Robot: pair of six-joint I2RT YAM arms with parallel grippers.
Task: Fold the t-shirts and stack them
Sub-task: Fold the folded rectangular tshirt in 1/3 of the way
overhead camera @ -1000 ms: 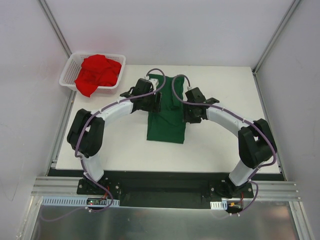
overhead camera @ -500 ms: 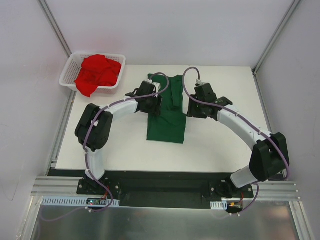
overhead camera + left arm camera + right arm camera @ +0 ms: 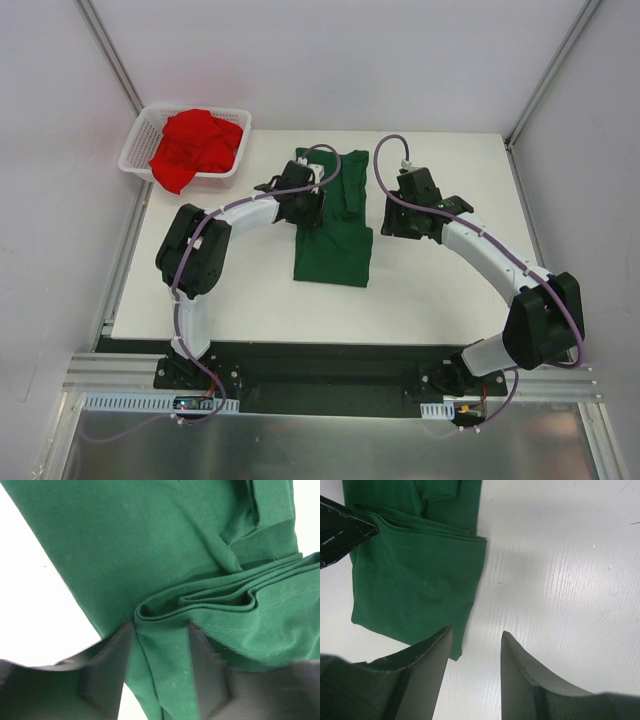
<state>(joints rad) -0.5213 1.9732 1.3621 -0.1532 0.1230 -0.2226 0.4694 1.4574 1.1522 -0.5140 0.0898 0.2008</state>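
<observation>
The dark green t-shirt (image 3: 335,230) lies on the table folded into a long strip. My left gripper (image 3: 303,203) sits low at the strip's left edge. In the left wrist view, my left gripper (image 3: 161,625) stands open, one finger on each side of a layered fold of the green cloth (image 3: 200,600), which fills most of the gap. My right gripper (image 3: 402,218) hovers over bare table just right of the shirt. Seen from its wrist, my right gripper (image 3: 477,630) is open and holds nothing, and the shirt's corner (image 3: 415,580) lies beside its left finger. The bright red t-shirt (image 3: 197,145) is heaped in the basket.
The white mesh basket (image 3: 135,150) stands at the table's far left corner. White enclosure walls run close along the table's left (image 3: 60,200) and right (image 3: 590,200) sides. Bare white tabletop (image 3: 450,290) lies to the right of and in front of the green shirt.
My right gripper has drawn off the green shirt to the bare table on its right. My left gripper has narrowed around the fold at the shirt's left edge.
</observation>
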